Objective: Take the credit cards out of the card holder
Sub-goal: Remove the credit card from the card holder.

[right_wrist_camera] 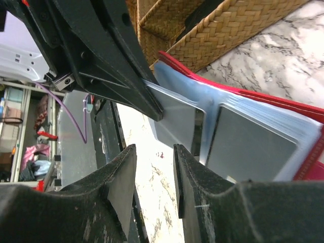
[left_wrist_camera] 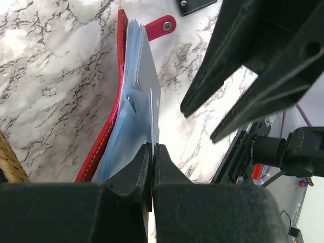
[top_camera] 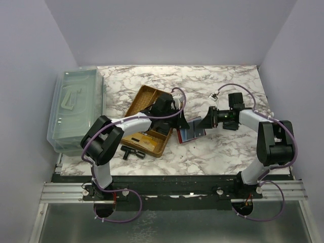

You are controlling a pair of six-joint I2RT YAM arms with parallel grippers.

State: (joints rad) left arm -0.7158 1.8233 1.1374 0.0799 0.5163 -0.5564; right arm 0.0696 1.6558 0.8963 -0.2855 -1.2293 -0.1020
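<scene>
The red card holder (top_camera: 188, 133) lies open on the marble table, its clear blue sleeves (left_wrist_camera: 132, 101) fanned up with grey cards (right_wrist_camera: 250, 147) in them. My left gripper (top_camera: 176, 121) is shut on the thin edge of a grey credit card (left_wrist_camera: 151, 114) that sticks out of a sleeve; in the right wrist view that card (right_wrist_camera: 174, 124) is pinched at its corner. My right gripper (top_camera: 204, 123) is open and empty, its fingertips (right_wrist_camera: 182, 167) just beside the holder's open edge, one finger in front of the sleeves.
A wicker basket (top_camera: 137, 104) with small items sits right behind the left gripper. A clear plastic bin (top_camera: 76, 109) stands at the far left. A black tool (top_camera: 132, 152) lies in front of the basket. A small black object (top_camera: 231, 126) lies under the right arm.
</scene>
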